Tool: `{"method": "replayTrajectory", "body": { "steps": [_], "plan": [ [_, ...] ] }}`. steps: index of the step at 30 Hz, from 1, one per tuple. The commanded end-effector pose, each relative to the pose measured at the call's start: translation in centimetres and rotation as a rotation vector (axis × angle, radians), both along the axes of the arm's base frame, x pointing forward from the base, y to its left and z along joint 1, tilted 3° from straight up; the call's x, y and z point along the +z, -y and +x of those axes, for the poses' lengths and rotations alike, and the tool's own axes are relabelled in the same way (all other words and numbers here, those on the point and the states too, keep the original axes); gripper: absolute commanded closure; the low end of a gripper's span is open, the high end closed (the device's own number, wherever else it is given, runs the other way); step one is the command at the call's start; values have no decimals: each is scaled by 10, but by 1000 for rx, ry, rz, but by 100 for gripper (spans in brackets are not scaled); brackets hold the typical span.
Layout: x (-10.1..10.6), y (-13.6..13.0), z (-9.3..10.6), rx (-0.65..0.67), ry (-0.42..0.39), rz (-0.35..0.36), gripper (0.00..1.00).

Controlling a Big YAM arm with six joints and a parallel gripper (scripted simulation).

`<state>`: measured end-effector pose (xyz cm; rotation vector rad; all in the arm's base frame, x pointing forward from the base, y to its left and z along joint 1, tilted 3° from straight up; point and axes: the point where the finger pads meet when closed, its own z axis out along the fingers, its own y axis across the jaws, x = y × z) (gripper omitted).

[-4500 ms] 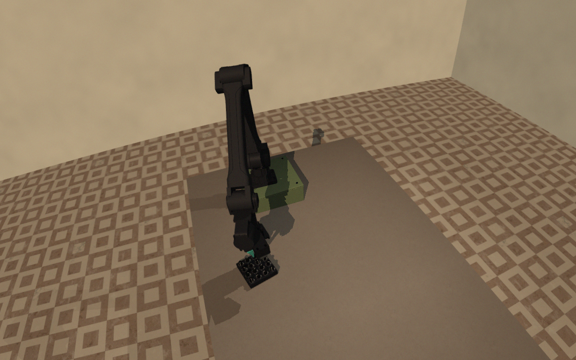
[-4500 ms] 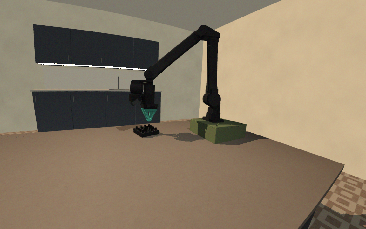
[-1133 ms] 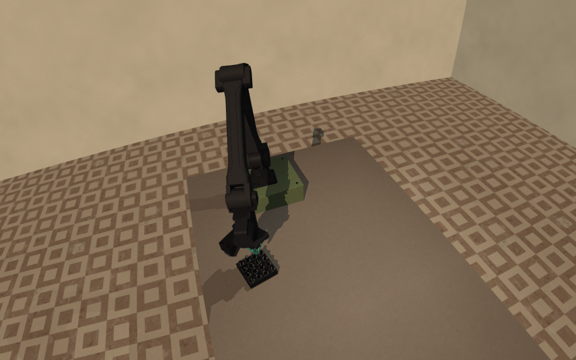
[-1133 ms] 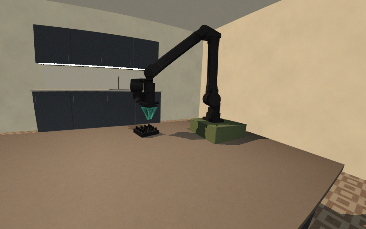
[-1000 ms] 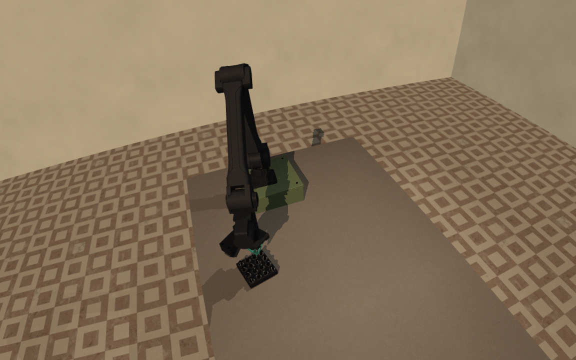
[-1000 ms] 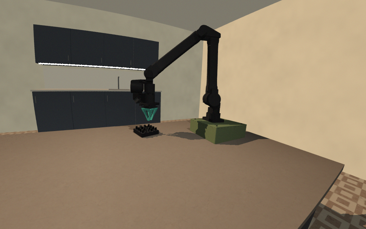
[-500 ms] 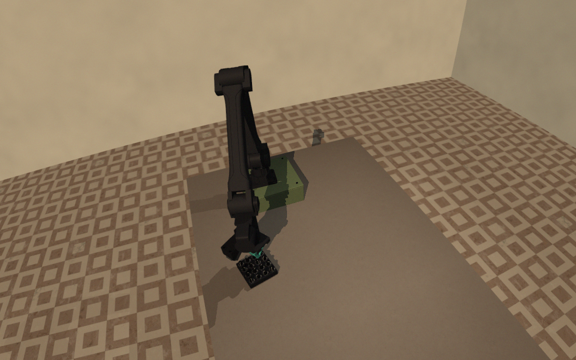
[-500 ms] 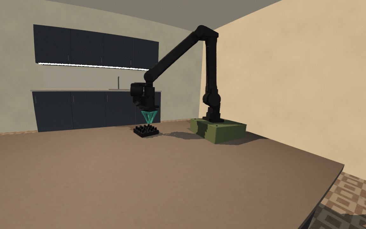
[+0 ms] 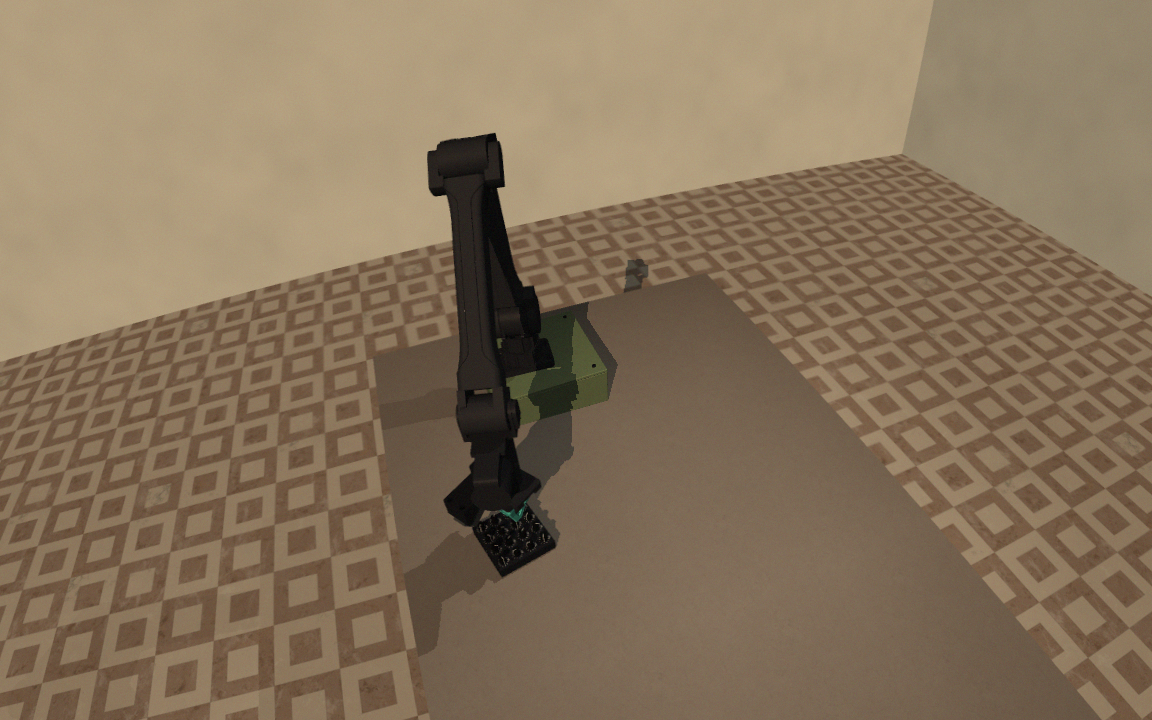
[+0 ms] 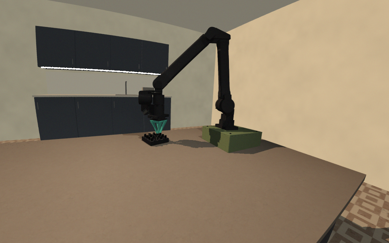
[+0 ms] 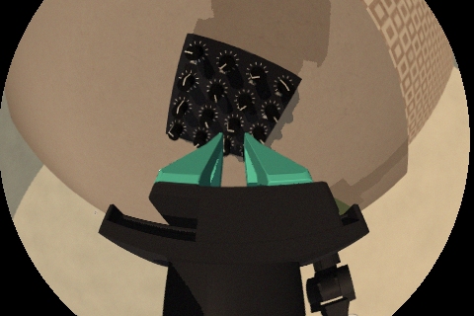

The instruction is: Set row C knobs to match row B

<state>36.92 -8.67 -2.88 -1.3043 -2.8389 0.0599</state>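
The black knob box (image 9: 528, 559) (image 10: 159, 142) (image 11: 212, 48) stands flat on the table, its four rows of knobs up. In the wrist view the printed names lie below the knobs, so row A is at the top. There B2's line (image 11: 215, 98) points down, B3's (image 11: 242, 107) down-left and C2's (image 11: 207, 123) down. C3 (image 11: 234, 123) shows a bent white line. My gripper (image 9: 515, 516) (image 10: 158, 133) (image 11: 233, 138) has teal fingers slightly apart, with nothing held. Its tips are low at the knobs near C3 and D3. The fingers partly hide row D; exact marks are hard to read.
The green base block (image 9: 593, 386) (image 10: 244, 141) bearing the arm stands behind the gripper on the table (image 9: 696, 537) (image 10: 129, 187). The table's edge (image 9: 401, 573) runs close to one side of the box. Kitchen cabinets (image 10: 59, 117) stand in the background.
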Motion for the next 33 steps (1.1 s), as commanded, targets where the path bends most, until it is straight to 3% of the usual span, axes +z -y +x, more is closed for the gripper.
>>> {"method": "replayTrajectory", "body": {
  "steps": [1, 33],
  "plan": [
    [-3, 8, 7, -6, 19, -7, 81],
    [-2, 8, 9, -5, 25, -9, 81]
  ]
}}
